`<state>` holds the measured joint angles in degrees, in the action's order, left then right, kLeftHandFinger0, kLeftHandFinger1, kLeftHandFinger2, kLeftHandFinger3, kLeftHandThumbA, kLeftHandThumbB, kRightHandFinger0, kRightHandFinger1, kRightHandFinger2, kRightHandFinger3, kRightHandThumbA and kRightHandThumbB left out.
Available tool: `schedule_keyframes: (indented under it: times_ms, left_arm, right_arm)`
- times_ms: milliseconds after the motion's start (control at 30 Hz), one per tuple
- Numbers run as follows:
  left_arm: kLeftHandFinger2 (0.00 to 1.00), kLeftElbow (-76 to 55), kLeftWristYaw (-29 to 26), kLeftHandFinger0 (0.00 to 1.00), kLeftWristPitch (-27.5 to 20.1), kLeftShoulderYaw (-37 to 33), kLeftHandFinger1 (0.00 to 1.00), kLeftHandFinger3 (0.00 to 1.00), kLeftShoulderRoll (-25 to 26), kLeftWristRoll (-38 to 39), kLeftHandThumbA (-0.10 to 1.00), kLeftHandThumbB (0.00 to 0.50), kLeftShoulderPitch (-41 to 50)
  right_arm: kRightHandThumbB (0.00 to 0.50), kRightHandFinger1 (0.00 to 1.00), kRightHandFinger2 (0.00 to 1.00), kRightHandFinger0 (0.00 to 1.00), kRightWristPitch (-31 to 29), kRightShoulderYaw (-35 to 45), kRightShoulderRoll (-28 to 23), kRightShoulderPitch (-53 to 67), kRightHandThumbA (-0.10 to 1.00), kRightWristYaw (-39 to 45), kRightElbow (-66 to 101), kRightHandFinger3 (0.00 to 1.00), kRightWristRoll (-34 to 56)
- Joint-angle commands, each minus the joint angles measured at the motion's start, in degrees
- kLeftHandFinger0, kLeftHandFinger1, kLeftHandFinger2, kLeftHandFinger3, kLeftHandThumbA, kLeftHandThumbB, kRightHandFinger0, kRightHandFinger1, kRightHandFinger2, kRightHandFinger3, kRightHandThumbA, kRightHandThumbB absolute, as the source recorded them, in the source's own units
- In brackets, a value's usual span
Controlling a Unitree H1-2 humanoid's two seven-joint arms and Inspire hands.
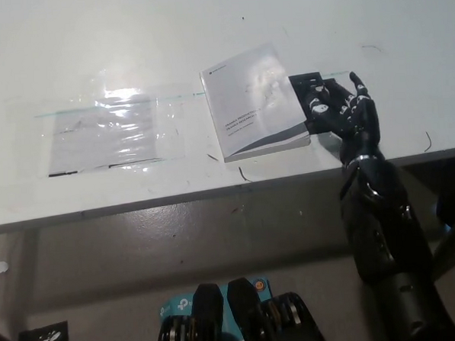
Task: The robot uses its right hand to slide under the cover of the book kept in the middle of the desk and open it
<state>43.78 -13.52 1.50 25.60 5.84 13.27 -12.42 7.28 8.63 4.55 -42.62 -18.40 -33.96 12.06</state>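
On the white bench (68, 49), going left to right, there is one clear plastic sheet (107, 133) lying flat, then one book (254, 102) in the middle, shut, with its white and grey cover up. Just right of the book is one black flat thing (312, 84), partly hidden. The one black right robot hand (345, 112) lies over it, fingers (319, 101) spread apart, holding nothing, tips right beside the book's right edge.

1 book (255, 102), 1 plastic sheet (111, 132), 1 robot hand (348, 114)
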Motion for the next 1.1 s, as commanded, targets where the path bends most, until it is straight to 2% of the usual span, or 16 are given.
schedule_keyframes:
  times_ms: [0,67,100,133,267,333,433,533,667,767,833,967,1067]
  left_arm:
    - [0.66,-1.2,-1.6,0.42,0.0,-0.1,0.48,0.68,0.9,0.0,0.71,0.036,-0.7]
    - [0.68,-1.1,-1.3,0.46,0.0,-0.3,0.51,0.69,1.1,0.0,0.74,0.03,-0.6]
    - [0.66,-1.8,-2.3,0.44,0.5,0.0,0.5,0.66,0.7,0.1,0.7,0.038,-0.6]
    - [0.67,-1.7,-1.8,0.45,0.5,0.1,0.51,0.67,0.7,0.5,0.7,0.032,-0.7]
    - [0.7,-1.1,-0.8,0.49,-0.2,0.2,0.53,0.7,0.8,1.2,0.73,0.026,-0.5]
    - [0.68,-0.8,-1.2,0.45,-0.2,0.4,0.5,0.7,0.8,1.3,0.71,0.031,-0.5]
    - [0.68,-2.8,-1.2,0.49,1.3,0.1,0.51,0.69,0.6,1.1,0.74,0.029,0.2]
    - [0.66,-2.6,-1.6,0.45,0.9,0.5,0.49,0.67,0.4,1.4,0.72,0.042,0.2]
    - [0.68,-3.3,-1.2,0.5,2.1,0.1,0.52,0.7,0.5,1.5,0.77,0.027,0.7]
    - [0.66,-3.1,-1.8,0.43,1.8,0.3,0.5,0.67,0.6,1.5,0.77,0.044,0.5]
    - [0.63,-3.1,-2.3,0.4,2.2,0.5,0.46,0.65,0.5,1.5,0.76,0.047,0.5]
    - [0.66,-3.6,-1.7,0.42,2.5,0.5,0.49,0.67,0.7,1.9,0.77,0.037,1.0]
    - [0.67,-3.9,-2.0,0.42,2.5,0.0,0.49,0.66,0.9,1.1,0.8,0.047,1.2]
  right_arm:
    - [0.007,0.78,0.84,0.54,-4.1,-0.8,1.0,-2.0,0.74,1.7,-0.2,1.0,-1.2]
    - [0.012,0.8,0.85,0.58,-4.4,-0.6,1.4,-2.0,0.72,1.7,-0.8,0.99,-0.9]
    - [0.012,0.81,0.87,0.6,-5.0,-0.7,1.5,-2.1,0.71,2.2,-1.5,1.0,-0.9]
    - [0.002,0.82,0.88,0.61,-5.1,-0.7,1.4,-2.3,0.7,2.4,-1.7,1.0,-1.0]
    - [0.016,0.77,0.85,0.56,-4.6,-0.9,1.7,-2.3,0.7,2.2,-1.7,0.99,-1.4]
    - [0.023,0.73,0.81,0.52,-4.6,-1.1,1.9,-2.5,0.7,1.8,-2.1,0.96,-1.7]
    - [0.027,0.72,0.81,0.48,-4.8,-1.6,1.9,-3.0,0.7,1.8,-2.9,0.95,-2.3]
    - [0.016,0.72,0.81,0.47,-4.3,-1.8,2.2,-3.3,0.7,1.7,-2.6,0.97,-2.6]
    - [0.021,0.7,0.81,0.44,-4.5,-2.6,2.6,-3.3,0.73,1.6,-3.2,0.96,-3.7]
    - [0.032,0.68,0.81,0.43,-5.0,-3.2,2.9,-3.3,0.74,1.6,-4.0,0.97,-4.3]
    - [0.022,0.71,0.83,0.44,-5.1,-3.4,3.1,-3.3,0.75,1.7,-4.4,0.99,-4.5]
    - [0.006,0.71,0.82,0.46,-4.1,-4.0,3.9,-3.0,0.75,1.5,-4.0,0.99,-5.0]
    - [0.008,0.69,0.79,0.43,-4.6,-4.5,4.7,-3.9,0.73,1.9,-4.9,0.98,-5.3]
